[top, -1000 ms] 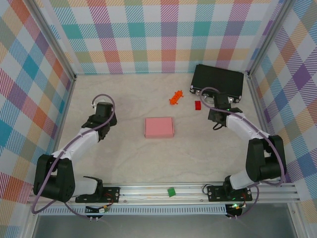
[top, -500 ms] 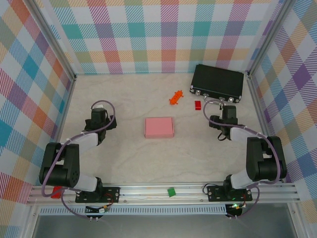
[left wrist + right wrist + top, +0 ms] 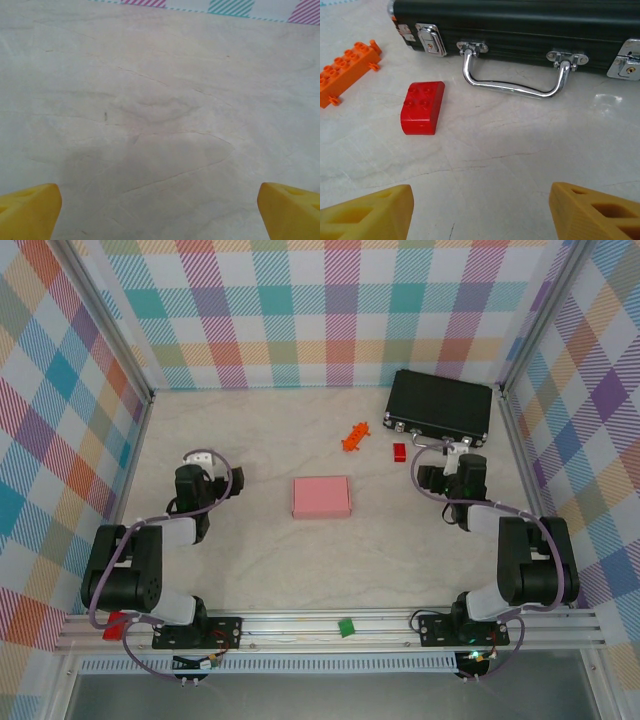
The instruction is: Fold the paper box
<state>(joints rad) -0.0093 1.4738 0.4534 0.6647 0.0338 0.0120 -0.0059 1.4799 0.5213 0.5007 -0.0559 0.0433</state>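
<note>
The paper box (image 3: 321, 497) is a light-pink rectangle lying flat in the middle of the table, apart from both arms. My left gripper (image 3: 213, 466) is well to its left, pointing away from me. In the left wrist view its yellow fingertips (image 3: 29, 210) stand far apart at the bottom corners, with the left gripper (image 3: 160, 216) open over bare table. My right gripper (image 3: 446, 456) is to the box's right, facing the black case. In the right wrist view the right gripper (image 3: 482, 214) is open, with nothing between its fingers (image 3: 596, 210).
A black case (image 3: 439, 405) with a chrome handle (image 3: 514, 85) lies at the back right. A small red block (image 3: 422, 107) lies just in front of it, and an orange toy to the left of it. Checked walls (image 3: 320, 310) enclose the table.
Both arms have turned their grippers. Both grippers have opened wider. The box has not moved.
</note>
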